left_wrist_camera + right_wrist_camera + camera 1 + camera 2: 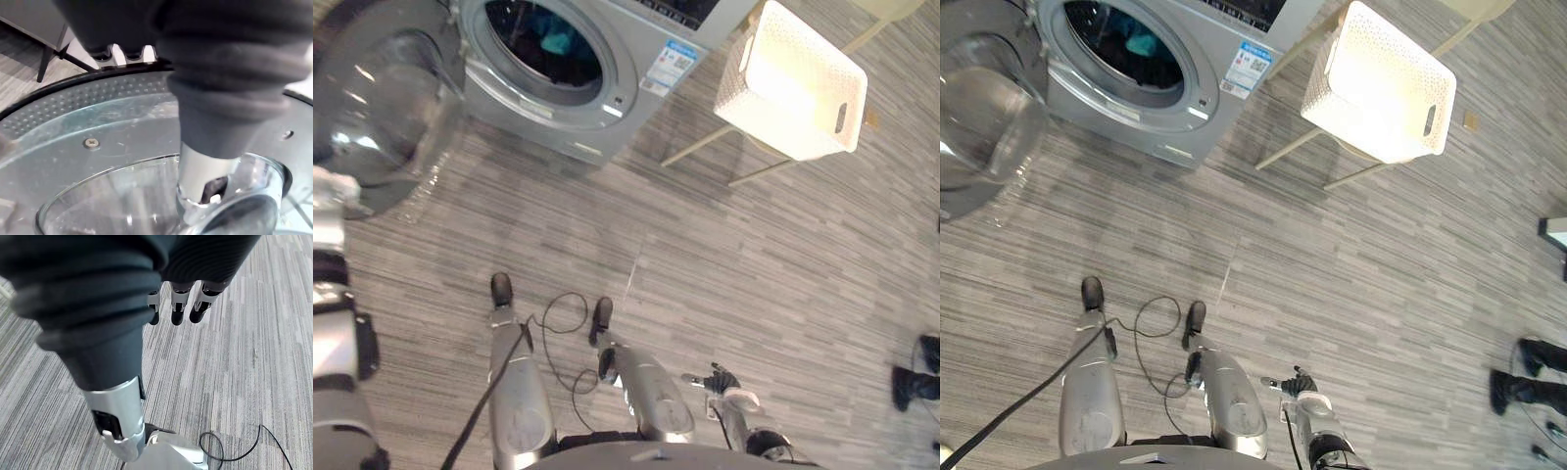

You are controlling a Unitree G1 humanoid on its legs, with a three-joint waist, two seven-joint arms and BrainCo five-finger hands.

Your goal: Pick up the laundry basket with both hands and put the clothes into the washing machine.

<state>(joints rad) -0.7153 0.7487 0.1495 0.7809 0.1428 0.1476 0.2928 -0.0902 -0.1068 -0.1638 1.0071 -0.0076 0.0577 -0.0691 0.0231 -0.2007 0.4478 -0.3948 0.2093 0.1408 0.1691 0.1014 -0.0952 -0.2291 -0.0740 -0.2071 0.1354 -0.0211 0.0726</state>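
Washing machine (607,108) in the left eye view stands at the far left, its round glass door (382,108) swung wide open; teal clothes (558,39) lie in the drum; the white laundry basket (793,88) sits on a pale-legged seat (697,149) to the machine's right, well apart from both hands; the right hand (722,380) hangs low over the grey striped floor (754,264); a person's dark shoes (913,377) show at the right edge. Left wrist view: the left hand (203,171) has its thumb against the door's glass bowl; I cannot tell how its fingers stand. Right wrist view: the right hand's fingers hang loosely straight above the floor, holding nothing.
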